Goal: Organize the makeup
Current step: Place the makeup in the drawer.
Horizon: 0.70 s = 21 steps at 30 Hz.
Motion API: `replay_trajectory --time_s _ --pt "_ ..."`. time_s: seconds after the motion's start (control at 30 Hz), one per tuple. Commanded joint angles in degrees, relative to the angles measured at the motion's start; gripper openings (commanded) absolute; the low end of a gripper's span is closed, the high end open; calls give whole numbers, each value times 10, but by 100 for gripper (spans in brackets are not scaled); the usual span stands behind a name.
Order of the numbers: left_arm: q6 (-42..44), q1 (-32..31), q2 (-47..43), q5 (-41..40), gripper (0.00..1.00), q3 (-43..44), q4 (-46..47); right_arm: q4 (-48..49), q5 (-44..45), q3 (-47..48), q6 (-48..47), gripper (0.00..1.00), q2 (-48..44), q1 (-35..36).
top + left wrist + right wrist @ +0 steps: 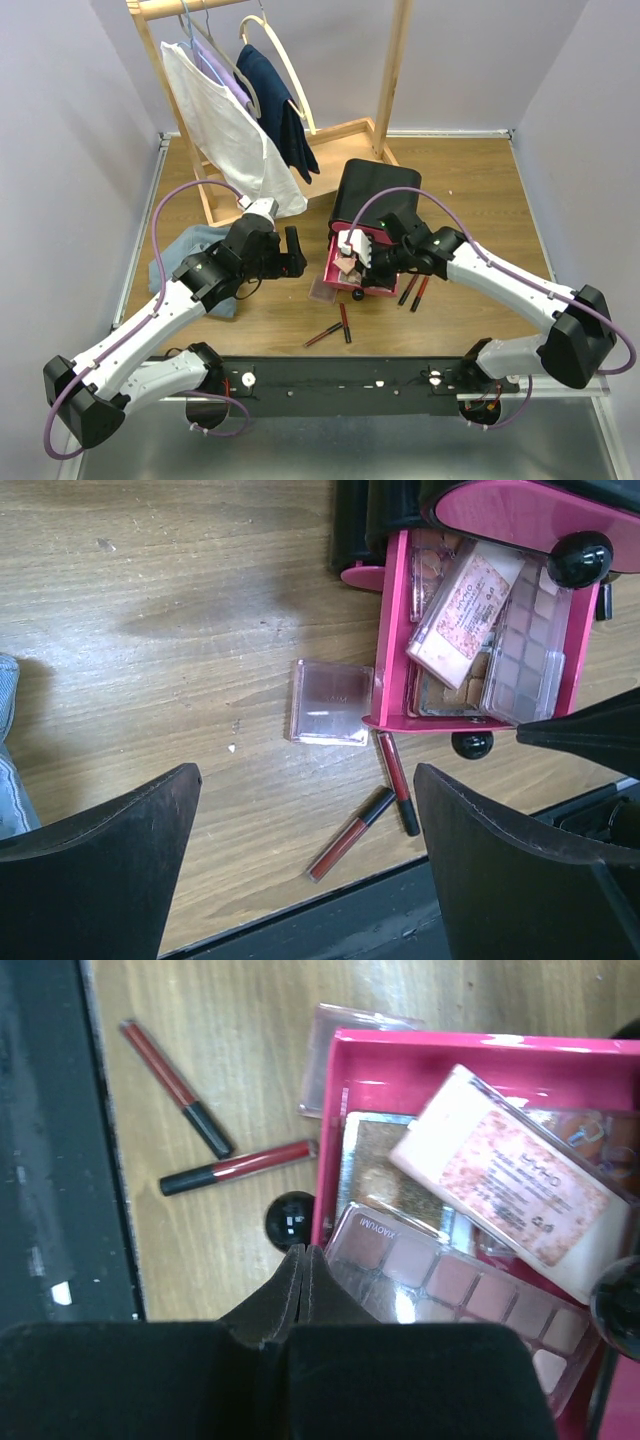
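Palettes [450, 1280] are stacked in the open pink drawer [450, 1048], over which the bent right arm's tool [303, 1260] is clenched empty, while the left tool [305, 780] is spread wide above one palette [328, 702] and lip tubes [350, 838] lying on the desk [150, 630].

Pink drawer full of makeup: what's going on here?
Two robot arms are sorting makeup into the pulled-out pink drawer, which holds several palettes. The right gripper is shut and empty at its front edge; the left gripper hangs open nearby. A square case and four lip tubes lie on the table.
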Motion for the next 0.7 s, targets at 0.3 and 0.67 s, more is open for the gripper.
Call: replay_trajectory --time_s 0.3,0.67 --pt "13 13 -9 -13 97 2 -2 24 80 -22 7 0 8 1" --pt "14 23 -9 6 99 -3 3 37 127 -32 18 0 -3 -19"
